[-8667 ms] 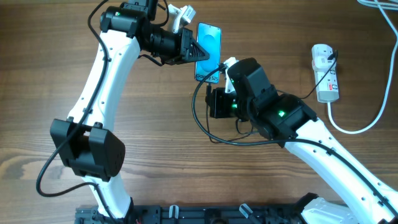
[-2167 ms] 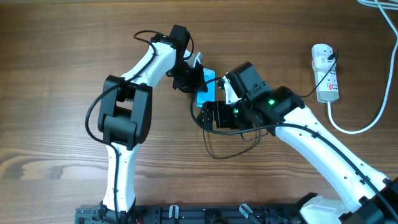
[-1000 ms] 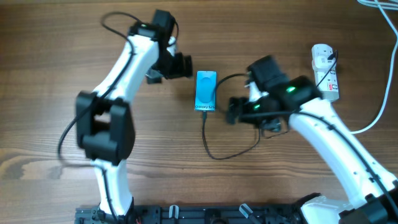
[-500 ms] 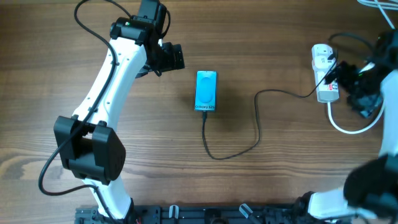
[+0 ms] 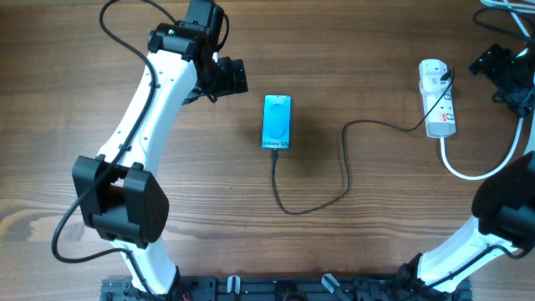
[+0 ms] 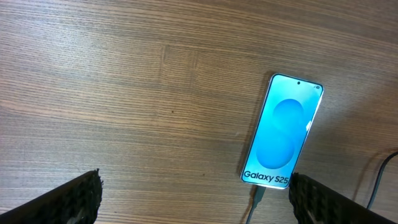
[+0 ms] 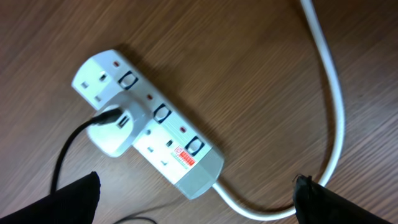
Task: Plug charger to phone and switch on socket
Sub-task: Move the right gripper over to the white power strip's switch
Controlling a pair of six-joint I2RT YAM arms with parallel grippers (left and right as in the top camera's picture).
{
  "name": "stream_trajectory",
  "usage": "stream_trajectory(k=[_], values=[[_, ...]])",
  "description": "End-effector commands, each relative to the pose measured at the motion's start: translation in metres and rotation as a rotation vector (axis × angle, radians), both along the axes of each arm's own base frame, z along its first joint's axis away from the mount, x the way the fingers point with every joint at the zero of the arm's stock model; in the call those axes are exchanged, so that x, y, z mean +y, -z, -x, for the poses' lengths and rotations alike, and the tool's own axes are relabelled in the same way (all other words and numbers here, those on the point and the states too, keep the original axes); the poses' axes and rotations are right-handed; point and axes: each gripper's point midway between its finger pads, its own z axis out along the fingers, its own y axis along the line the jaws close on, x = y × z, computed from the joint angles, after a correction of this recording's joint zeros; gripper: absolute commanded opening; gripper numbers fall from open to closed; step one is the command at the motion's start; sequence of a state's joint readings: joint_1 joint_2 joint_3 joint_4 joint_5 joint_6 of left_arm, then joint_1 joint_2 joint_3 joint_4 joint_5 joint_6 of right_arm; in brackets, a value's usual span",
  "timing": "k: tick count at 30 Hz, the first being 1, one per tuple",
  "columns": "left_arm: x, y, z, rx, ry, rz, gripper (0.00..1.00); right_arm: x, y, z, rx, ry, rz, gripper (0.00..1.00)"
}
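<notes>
The phone (image 5: 277, 122) lies flat mid-table with its blue screen lit, also seen in the left wrist view as the phone (image 6: 283, 130). The charger (image 5: 345, 159) is a thin black cable; its plug tip (image 6: 257, 197) sits in the phone's bottom edge, and its other end runs to the white adapter (image 7: 115, 132) on the socket (image 5: 440, 102). My left gripper (image 5: 234, 77) hangs open to the left of the phone, empty. My right gripper (image 5: 488, 63) hovers open just right of the socket (image 7: 155, 121), touching nothing.
A thick white cord (image 7: 333, 118) loops from the socket's end toward the table's right edge (image 5: 528, 125). The socket carries three black rocker switches (image 7: 161, 114). The black cable makes a wide loop (image 5: 288, 209) below the phone. More cords lie at the top right corner.
My right gripper has swung away from the phone, past the socket, to the far upper right. The left arm and the phone have stayed still over the last half second.
</notes>
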State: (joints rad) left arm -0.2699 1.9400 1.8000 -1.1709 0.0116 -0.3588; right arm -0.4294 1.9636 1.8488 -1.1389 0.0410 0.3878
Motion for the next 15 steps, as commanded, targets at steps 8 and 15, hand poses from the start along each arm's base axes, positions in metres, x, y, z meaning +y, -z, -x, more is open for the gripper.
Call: stream_trajectory(k=[8, 15], values=[[0.001, 0.003, 0.0, 0.006, -0.016, -0.011, 1.0, -0.026, 0.063, 0.001, 0.135, 0.045, 0.032, 1.0], [0.001, 0.003, 0.0, 0.006, -0.016, -0.011, 1.0, -0.013, 0.107, -0.008, 0.16, -0.071, -0.088, 1.0]])
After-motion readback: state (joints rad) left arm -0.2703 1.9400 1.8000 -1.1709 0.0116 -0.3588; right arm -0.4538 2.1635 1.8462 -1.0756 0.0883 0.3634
